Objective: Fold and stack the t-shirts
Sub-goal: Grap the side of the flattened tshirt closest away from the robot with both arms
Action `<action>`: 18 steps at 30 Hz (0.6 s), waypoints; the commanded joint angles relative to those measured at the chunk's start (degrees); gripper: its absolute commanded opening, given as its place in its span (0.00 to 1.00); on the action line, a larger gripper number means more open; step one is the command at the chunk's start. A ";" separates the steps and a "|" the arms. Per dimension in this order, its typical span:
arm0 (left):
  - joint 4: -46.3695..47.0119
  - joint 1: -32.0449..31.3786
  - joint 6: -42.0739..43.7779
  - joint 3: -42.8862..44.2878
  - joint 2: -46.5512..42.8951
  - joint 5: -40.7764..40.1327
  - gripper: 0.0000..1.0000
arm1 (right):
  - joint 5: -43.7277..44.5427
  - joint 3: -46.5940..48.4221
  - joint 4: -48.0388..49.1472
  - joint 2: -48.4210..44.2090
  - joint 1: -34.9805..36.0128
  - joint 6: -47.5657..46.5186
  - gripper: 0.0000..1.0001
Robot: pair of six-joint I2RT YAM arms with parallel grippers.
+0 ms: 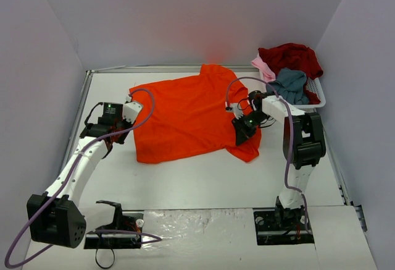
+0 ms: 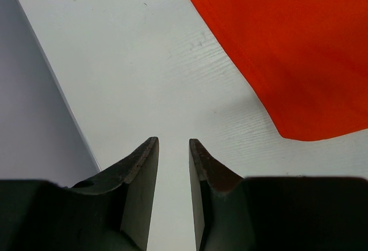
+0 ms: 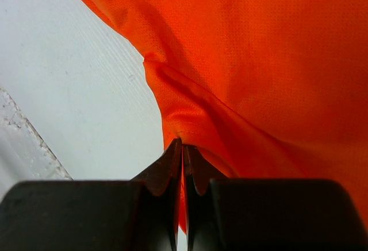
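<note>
The orange-red t-shirt lies spread on the table — light, limp cloth, likely to sag and crease, best taken at a hem or corner. The right gripper pinches a fold of its edge, with the cloth fanning ahead and to the right of the jaws. The left gripper is narrowly parted and holds nothing — the shirt's corner lies ahead-right, apart. The basket holds a dark red shirt, a grey-blue shirt and a pale pink shirt, heaped.

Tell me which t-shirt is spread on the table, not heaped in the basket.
The bright orange-red cloth t-shirt; the dark red shirt, grey-blue shirt and pale pink shirt lie bunched in the white slatted plastic basket.
</note>
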 commanded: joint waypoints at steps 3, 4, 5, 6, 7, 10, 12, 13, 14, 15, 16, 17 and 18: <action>-0.30 0.53 -0.78 0.85 -0.87 0.30 0.27 | -1.08 1.25 -3.28 -4.38 0.40 1.25 0.00; -0.38 0.53 -0.87 0.85 -0.87 0.39 0.27 | -1.17 1.25 -3.55 -4.65 0.40 1.16 0.00; -0.38 0.53 -0.87 0.94 -0.87 0.39 0.27 | -1.17 1.25 -4.07 -5.17 0.40 1.07 0.00; -0.38 0.53 -0.87 0.94 -0.95 0.39 0.27 | -1.26 1.25 -4.42 -5.44 0.31 0.90 0.00; -0.47 0.45 -0.96 1.02 -1.04 0.56 0.27 | -1.26 1.25 -4.69 -5.70 0.40 0.72 0.00; -0.47 0.53 -0.96 1.02 -1.13 0.65 0.27 | -1.35 0.81 -5.30 -6.93 0.40 0.72 0.00; -0.56 0.53 -0.96 1.02 -1.22 0.74 0.27 | -1.35 0.37 -5.57 -7.90 0.48 0.63 0.00; -0.47 0.53 -0.96 1.02 -1.22 0.83 0.27 | -1.43 0.20 -5.66 -8.08 0.48 0.63 0.00; -0.56 0.53 -0.96 0.94 -1.30 0.83 0.27 | -1.35 0.02 -6.01 -8.43 0.57 0.63 0.00; -0.56 0.53 -0.96 0.94 -1.39 0.92 0.27 | -1.43 -0.16 -6.18 -8.87 0.57 0.54 0.00; -0.56 0.53 -0.96 0.94 -1.39 0.92 0.27 | -1.52 -0.42 -6.36 -9.13 0.66 0.37 0.00; -0.56 0.53 -0.96 0.85 -1.39 0.92 0.27 | -1.43 -0.60 -6.97 -9.57 0.83 0.02 0.00; -0.56 0.53 -0.96 0.85 -1.48 1.00 0.27 | -1.43 -0.86 -7.32 -9.75 1.18 -0.25 0.00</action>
